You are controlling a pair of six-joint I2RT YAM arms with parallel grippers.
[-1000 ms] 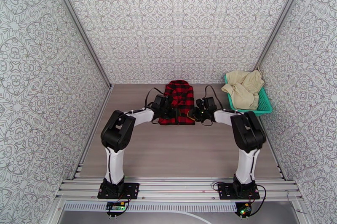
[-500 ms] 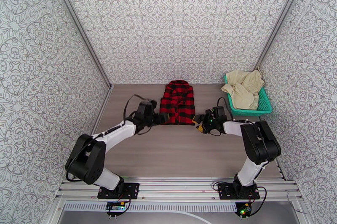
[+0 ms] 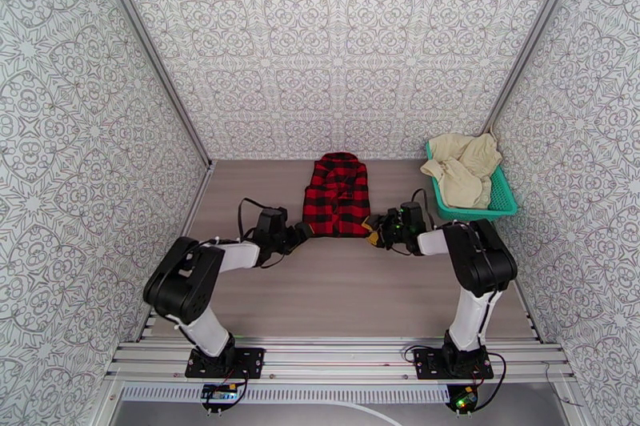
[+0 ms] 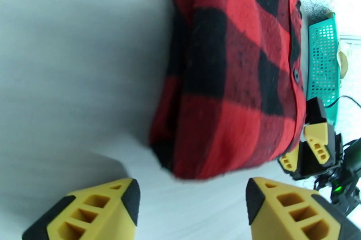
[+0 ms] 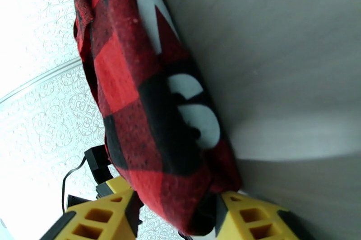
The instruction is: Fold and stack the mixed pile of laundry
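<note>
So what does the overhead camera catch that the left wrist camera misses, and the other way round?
Overhead: both arm bases and the whole folded flannel shirt, collar to hem. Left wrist: a shirt button and the stacked layers along the shirt's folded edge, up close. Shared: the shirt, the teal basket, the open left end effector, the right end effector.

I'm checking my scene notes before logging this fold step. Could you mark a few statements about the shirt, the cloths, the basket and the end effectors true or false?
1. The flannel shirt lies folded on the table. True.
2. The cream cloths lie on the table beside the shirt. False: they are piled in the teal basket.
3. The left end effector is open and holds nothing. True.
4. The right end effector is well clear of the shirt. False: a corner of the shirt sits between its fingers.
</note>
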